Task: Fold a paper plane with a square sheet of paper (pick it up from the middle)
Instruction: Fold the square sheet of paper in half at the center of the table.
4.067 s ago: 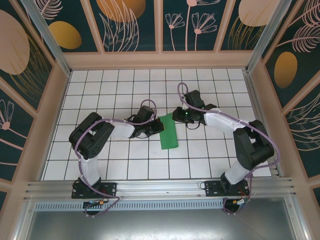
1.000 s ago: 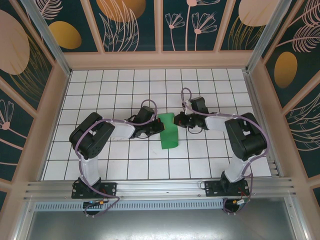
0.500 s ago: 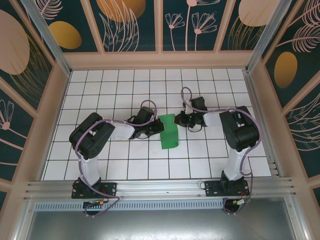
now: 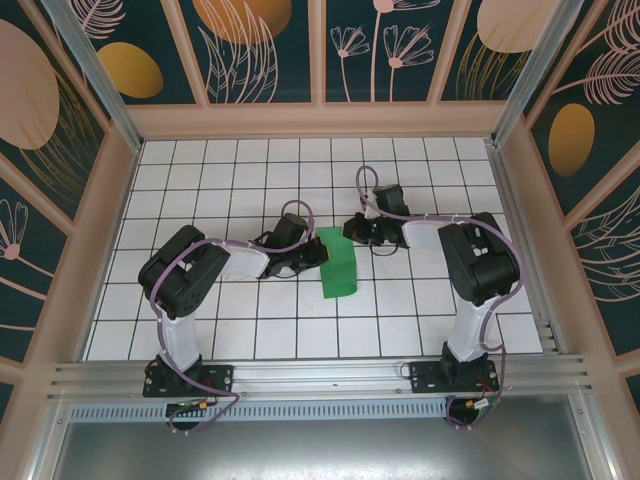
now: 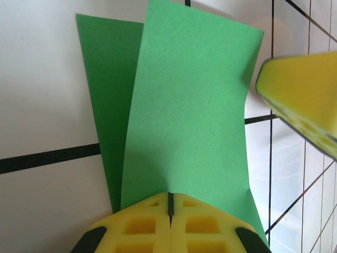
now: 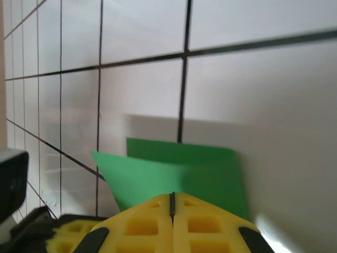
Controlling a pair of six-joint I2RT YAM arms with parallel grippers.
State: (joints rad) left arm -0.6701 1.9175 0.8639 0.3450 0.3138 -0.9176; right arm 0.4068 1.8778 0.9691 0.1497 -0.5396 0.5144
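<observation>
I see the square sheet of paper (image 4: 338, 264) folded into a long green strip, lying on the white gridded worktop (image 4: 200, 180) midway between my two arms. The left jaws are together, their yellow pads (image 5: 152, 226) meeting at the strip's left long edge. I judge they sit there to pin the paper so it cannot slide. I cannot tell whether any layer is nipped between them. From the left wrist the upper layer lies skewed over the lower one, so the edges do not match yet. The right jaws are together too, with their pads (image 6: 152, 224) at the strip's far right corner, probably placed to press or nudge that corner into line. The worktop is smooth and glossy, so thin paper would skate on it. Dark teal wall panels (image 4: 260, 40) with leaf prints box in the cell, and an aluminium rail (image 4: 320, 375) carries the arm bases
</observation>
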